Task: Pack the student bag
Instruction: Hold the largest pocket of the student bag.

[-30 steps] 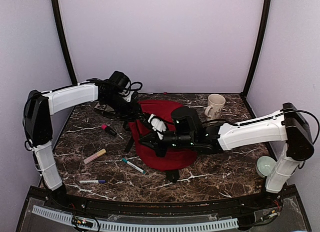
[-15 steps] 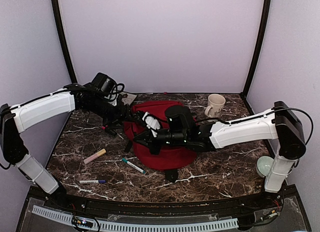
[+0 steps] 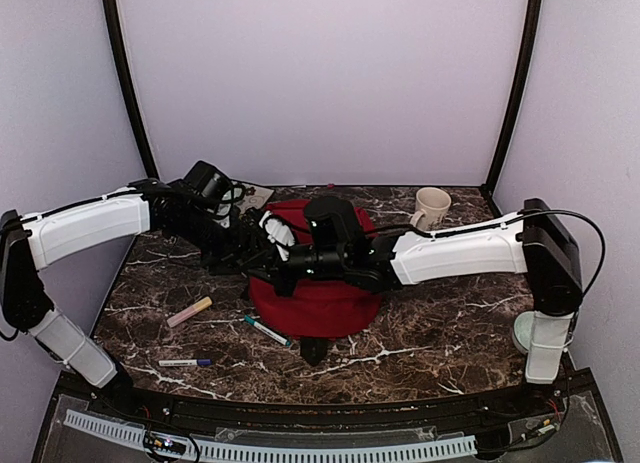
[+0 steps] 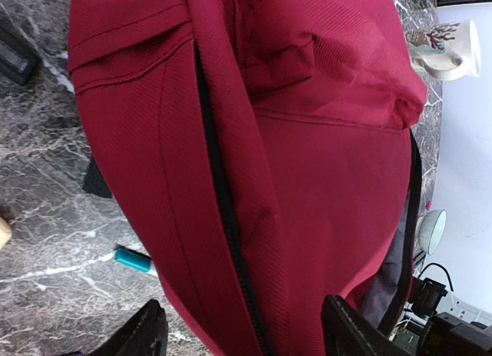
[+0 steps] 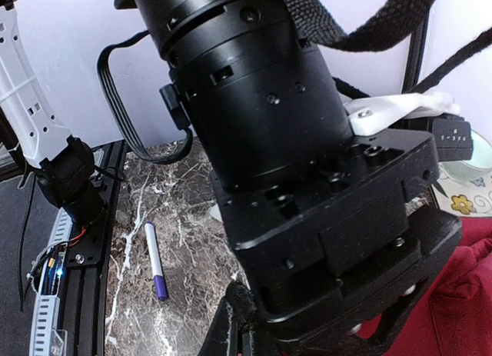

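**robo_newb:** Where's the bag (image 3: 330, 298) sitting right now?

**yamfan:** Middle of the worktop (image 3: 450, 318), slumped in a red heap. Both arms reach in over its rear-left side. There's a mug (image 3: 432, 209) behind it to the right, and a teal marker (image 3: 265, 330) just beside its front edge.

**robo_newb:** And the pincers?

**yamfan:** The left pincer (image 4: 246, 337) is spread wide and close over the red cloth. The dark zipper (image 4: 223, 210) runs up between its tips, and it's gripping nothing. The right pincer (image 5: 234, 333) is closed tight. Its camera is mostly blocked by the other wrist, so I can't tell if any fabric is pinched.

**robo_newb:** How do you reckon it'll handle?

**yamfan:** Just my guess, but light and floppy, with zero stiffness. If you pinch a flat panel it'll probably bunch up and slip out. I'd go for the seam next to the zipper, or the black strap (image 5: 369, 25), since the material looks thicker there. A bit of grey lining (image 4: 384, 294) shows along one edge, so the mouth is probably on that side. One pincer likely has to hold that lip up or it sags shut.
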You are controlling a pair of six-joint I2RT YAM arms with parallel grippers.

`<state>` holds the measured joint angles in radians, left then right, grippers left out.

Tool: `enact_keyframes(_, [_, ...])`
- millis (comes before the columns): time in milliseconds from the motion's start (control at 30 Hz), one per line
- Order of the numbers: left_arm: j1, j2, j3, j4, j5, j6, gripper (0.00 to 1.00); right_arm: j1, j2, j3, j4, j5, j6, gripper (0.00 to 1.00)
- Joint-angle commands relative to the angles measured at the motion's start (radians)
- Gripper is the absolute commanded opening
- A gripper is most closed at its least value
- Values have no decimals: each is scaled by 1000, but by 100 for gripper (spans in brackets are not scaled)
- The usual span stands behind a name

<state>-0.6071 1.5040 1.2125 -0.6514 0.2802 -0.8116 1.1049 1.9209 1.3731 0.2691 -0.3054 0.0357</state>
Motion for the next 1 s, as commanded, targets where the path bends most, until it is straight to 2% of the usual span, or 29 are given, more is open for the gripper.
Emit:
enact_keyframes(0, [24, -87, -24, -56, -32, 35, 71, 32, 23, 71, 78, -28, 14, 0])
enact_keyframes(167, [32, -113, -56, -55, -28, 26, 70, 37, 21, 54, 92, -14, 23, 0])
enact_keyframes(500, [30, -92, -161, 137, 78, -52, 61, 36, -8, 18, 86, -11, 16, 0])
enact_keyframes(533, [31, -80, -163, 149, 89, -53, 56, 36, -8, 18, 85, -11, 17, 0])
enact_keyframes(667, [31, -51, -156, 165, 93, -48, 17, 36, -21, 7, 81, -4, 12, 0])
enact_keyframes(733, [30, -48, -155, 165, 86, -48, 2, 36, -32, -4, 82, -4, 11, 0])
enact_keyframes(967, [30, -45, -147, 130, 60, -37, 0, 36, -77, -65, 78, 10, -17, 0])
